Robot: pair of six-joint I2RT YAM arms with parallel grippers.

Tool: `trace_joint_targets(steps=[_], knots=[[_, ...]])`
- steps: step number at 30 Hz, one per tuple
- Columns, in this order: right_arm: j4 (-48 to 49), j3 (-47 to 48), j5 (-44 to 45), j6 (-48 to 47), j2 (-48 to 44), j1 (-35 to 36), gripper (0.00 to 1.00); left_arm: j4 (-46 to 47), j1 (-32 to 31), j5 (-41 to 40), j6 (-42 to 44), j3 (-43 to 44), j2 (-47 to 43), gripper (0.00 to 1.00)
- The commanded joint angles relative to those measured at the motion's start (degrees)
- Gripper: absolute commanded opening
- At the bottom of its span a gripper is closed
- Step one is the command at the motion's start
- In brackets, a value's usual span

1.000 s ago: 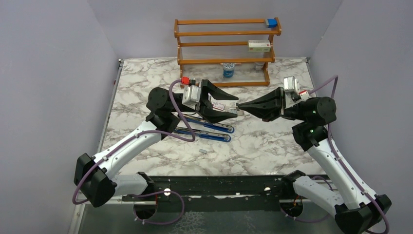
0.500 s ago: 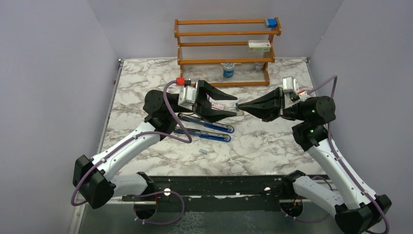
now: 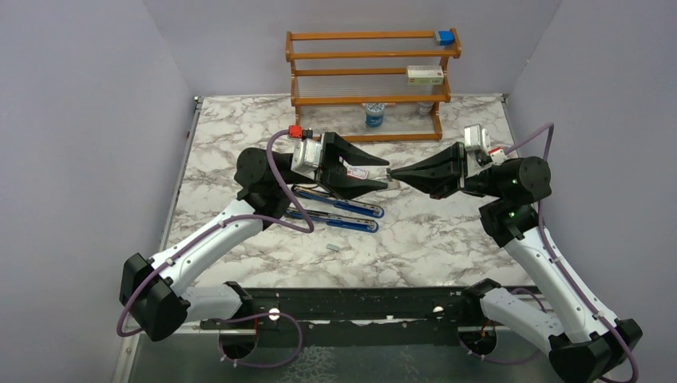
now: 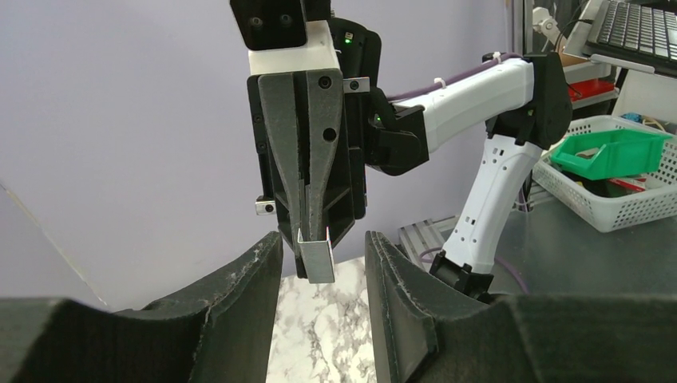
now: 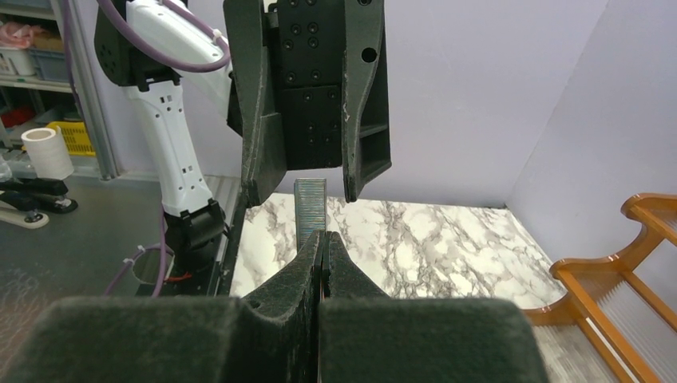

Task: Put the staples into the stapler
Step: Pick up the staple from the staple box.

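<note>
Right wrist view: staples stand lengthwise upright.

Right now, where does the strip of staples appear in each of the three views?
Top external: the staples are very small, near the picture's centre.
Left wrist: lower centre, hanging from the right gripper, between the left gripper's fingers.
Right wrist: centre, standing up from the right gripper.
Shared landmark: the marble table, seen in all three views.
</note>
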Motion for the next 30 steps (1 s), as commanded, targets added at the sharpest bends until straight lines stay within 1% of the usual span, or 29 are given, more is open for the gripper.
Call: trace_joint_targets(steps=[1,13,22,30], knots=[[-0.42,2.21,-0.76,-0.31,-0.38,-0.24,0.01,2.24,-0.31,-0.16,-0.56,-0.04,0.35,0.45],[0.13,2.4,-0.61,0.41,-0.28,-0.24,0.01,2.72,-0.58,-0.05,-1.35,0.34,0.97,0.46],[-0.01,2.58,-0.59,0.44,0.34,-0.24,0.01,3.19,-0.84,-0.05,-1.44,0.32,1.06,0.43],[-0.01,2.58,-0.37,0.52,0.59,-0.24,0.01,3.45,-0.94,-0.03,-1.35,0.07,0.97,0.37]])
